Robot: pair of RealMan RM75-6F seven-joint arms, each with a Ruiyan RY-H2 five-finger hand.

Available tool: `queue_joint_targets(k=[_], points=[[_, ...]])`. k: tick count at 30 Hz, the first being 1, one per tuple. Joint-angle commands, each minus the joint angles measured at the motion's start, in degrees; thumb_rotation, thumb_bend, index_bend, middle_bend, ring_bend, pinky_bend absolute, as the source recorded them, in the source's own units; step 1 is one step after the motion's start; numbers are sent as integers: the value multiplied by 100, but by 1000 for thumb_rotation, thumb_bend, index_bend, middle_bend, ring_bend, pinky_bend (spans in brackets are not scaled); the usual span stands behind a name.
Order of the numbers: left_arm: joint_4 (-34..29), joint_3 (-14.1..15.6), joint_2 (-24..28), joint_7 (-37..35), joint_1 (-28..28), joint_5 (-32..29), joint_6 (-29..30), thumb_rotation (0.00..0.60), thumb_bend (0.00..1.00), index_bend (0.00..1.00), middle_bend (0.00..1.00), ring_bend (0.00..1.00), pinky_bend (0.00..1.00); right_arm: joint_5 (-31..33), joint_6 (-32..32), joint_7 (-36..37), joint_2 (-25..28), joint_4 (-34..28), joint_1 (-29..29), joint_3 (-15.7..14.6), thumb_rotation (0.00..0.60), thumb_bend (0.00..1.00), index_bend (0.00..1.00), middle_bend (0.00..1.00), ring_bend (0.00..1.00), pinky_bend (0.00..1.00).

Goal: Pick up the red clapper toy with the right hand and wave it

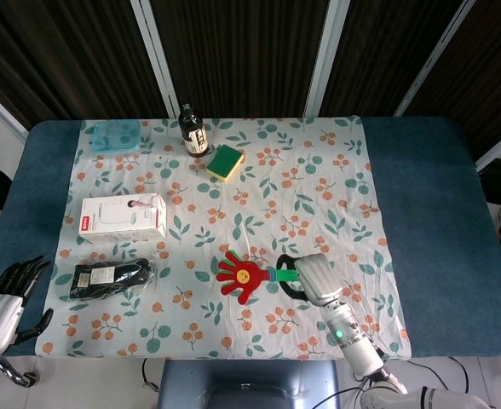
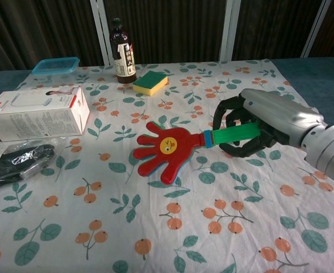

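Note:
The red clapper toy (image 1: pixel 242 275) (image 2: pixel 166 148) is a hand-shaped paddle with a yellow face and a green handle. It lies low over the floral cloth near the front middle, pointing left. My right hand (image 1: pixel 308 278) (image 2: pixel 257 120) grips the green handle, fingers curled around it. My left hand (image 1: pixel 8 298) hangs off the table's front left corner in the head view, fingers apart and holding nothing; the chest view does not show it.
A white box (image 1: pixel 123 216) and a black plastic-wrapped pack (image 1: pixel 110 278) lie at the left. A dark bottle (image 1: pixel 193 132), a green-yellow sponge (image 1: pixel 226 162) and a blue lidded container (image 1: pixel 116 135) stand along the back of the cloth (image 1: pixel 319 196).

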Motion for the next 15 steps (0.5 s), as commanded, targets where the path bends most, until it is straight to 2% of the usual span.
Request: queue_joint_targets(k=[1,2,3,5,6,8,9,12,15], points=[[2,-5,1,-1,-1,-8,-1,600,384,0,0,0,57,526,-485,652,-78,685,191,96,600,518,765,713,730,740],[3,-6,2,-4,-1,-10,0,600,383,0,0,0,57,545,-555,675,-34,706,211,84,600,513,600,616,608,647],[4,-8,3,-9,-2,-11,2,600,383,0,0,0,58,564,-621,697,20,714,227,72,600,502,497,544,529,585],[11,-9,4,-16,-4,-17,-4,600,383,0,0,0,57,617,-727,734,146,707,256,74,600,425,196,325,293,381],[13,-8,4,-18,-5,-20,-8,600,383,0,0,0,57,649,-787,754,214,684,268,73,600,384,99,251,213,308],[15,-6,3,-18,-12,-26,-27,600,383,0,0,0,57,760,-943,767,405,570,299,81,600,329,11,167,126,224],[13,-6,4,-18,-15,-28,-34,600,382,0,0,0,57,805,-996,756,497,499,306,80,600,314,0,147,106,204],[0,-5,9,-7,-9,-25,-22,600,382,0,0,0,57,855,-1027,594,879,197,273,10,600,305,0,110,69,159],[-10,-3,14,6,18,-1,42,600,383,0,0,0,58,711,-616,242,1448,-303,37,-147,600,279,0,29,7,57]])
